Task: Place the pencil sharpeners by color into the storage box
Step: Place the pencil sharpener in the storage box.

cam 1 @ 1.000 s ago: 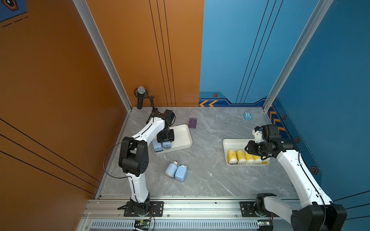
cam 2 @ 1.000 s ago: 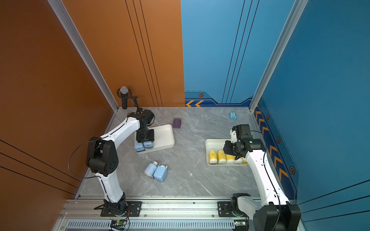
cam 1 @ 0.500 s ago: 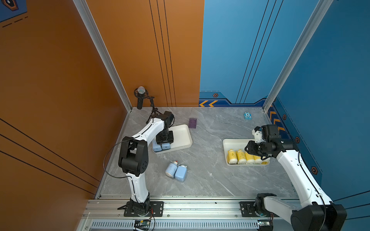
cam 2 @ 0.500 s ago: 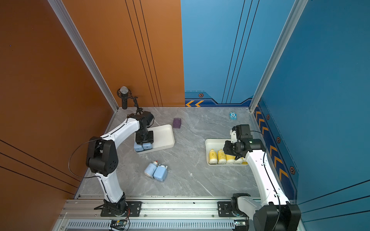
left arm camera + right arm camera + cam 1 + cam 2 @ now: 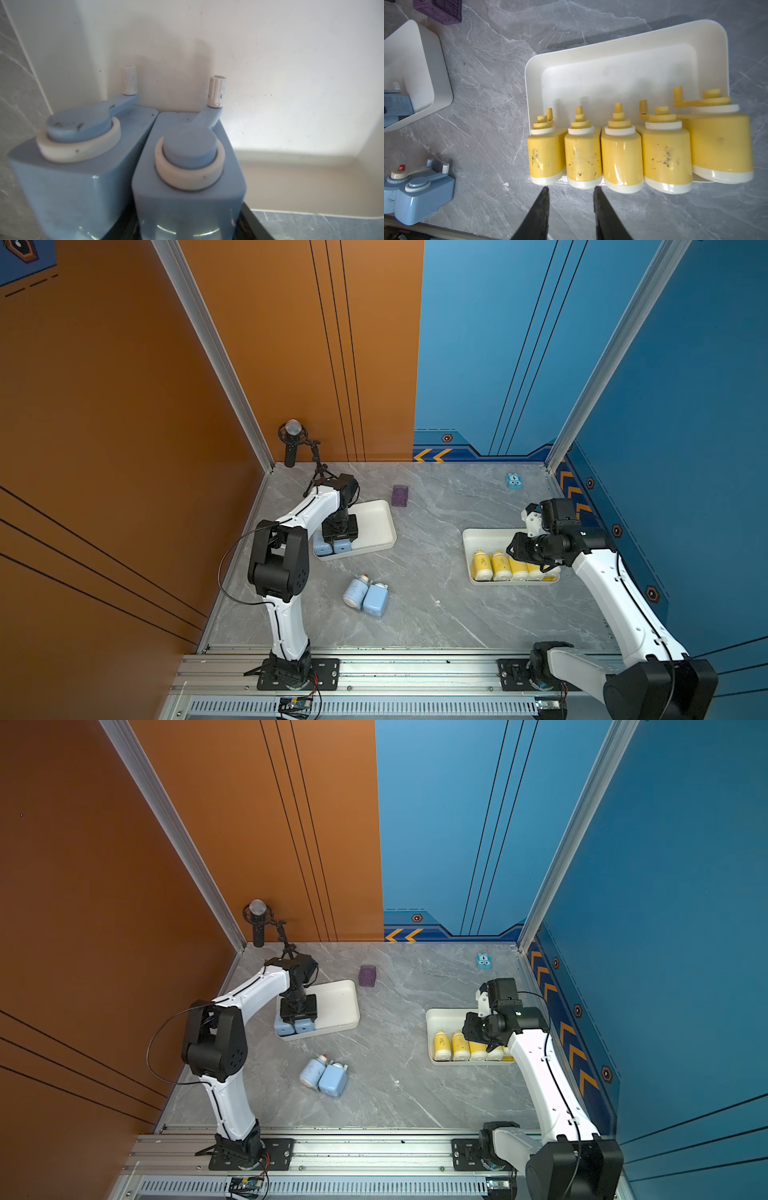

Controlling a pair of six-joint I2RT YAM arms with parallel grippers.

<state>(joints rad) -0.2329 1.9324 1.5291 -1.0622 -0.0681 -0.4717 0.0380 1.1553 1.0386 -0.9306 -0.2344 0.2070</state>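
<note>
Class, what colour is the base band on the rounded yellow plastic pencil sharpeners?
White; the base band shows best in the right wrist view.

A dark purple block (image 5: pixel 400 495) sits on the grey marbled tabletop (image 5: pixel 436 531) toward the back, seen in both top views (image 5: pixel 367 975). A small blue box with a cartoon face (image 5: pixel 514 481) lies near the back right corner, well apart from the block. A black microphone (image 5: pixel 292 443) on a small tripod (image 5: pixel 318 470) stands in the back left corner, where the orange walls meet. An aluminium rail (image 5: pixel 415 672) runs along the front edge.
</note>
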